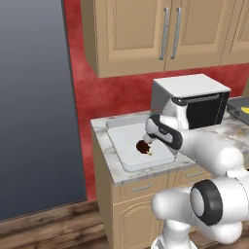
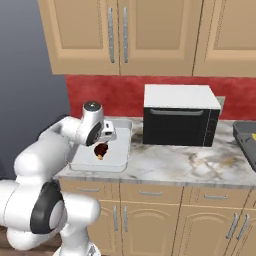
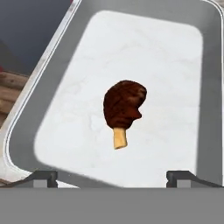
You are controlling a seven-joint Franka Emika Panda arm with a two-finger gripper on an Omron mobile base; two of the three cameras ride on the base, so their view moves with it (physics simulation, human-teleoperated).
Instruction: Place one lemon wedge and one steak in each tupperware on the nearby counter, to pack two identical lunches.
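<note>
A shallow grey-rimmed tupperware (image 1: 122, 146) (image 2: 84, 161) (image 3: 131, 43) with a white floor stands at the left end of the counter (image 1: 228, 130) (image 2: 185, 161). In it lies one steak (image 1: 143, 147) (image 2: 102, 150) (image 3: 123, 105), dark brown with a short pale bone end. My gripper (image 1: 146, 140) (image 2: 103, 142) (image 3: 111, 177) hangs just above the steak, open, with nothing between its fingertips (image 3: 43, 177). At the far right edge a small yellow piece (image 1: 246, 110) rests in a dark tray (image 1: 238, 109) (image 2: 247, 136); it is too small to tell whether it is a lemon wedge.
A black-fronted microwave (image 1: 194, 99) (image 2: 180, 116) stands on the counter right of the tupperware, close behind my arm. Tan wall cabinets (image 2: 120, 35) hang above. A tall grey panel (image 1: 34, 102) rises left of the counter's end.
</note>
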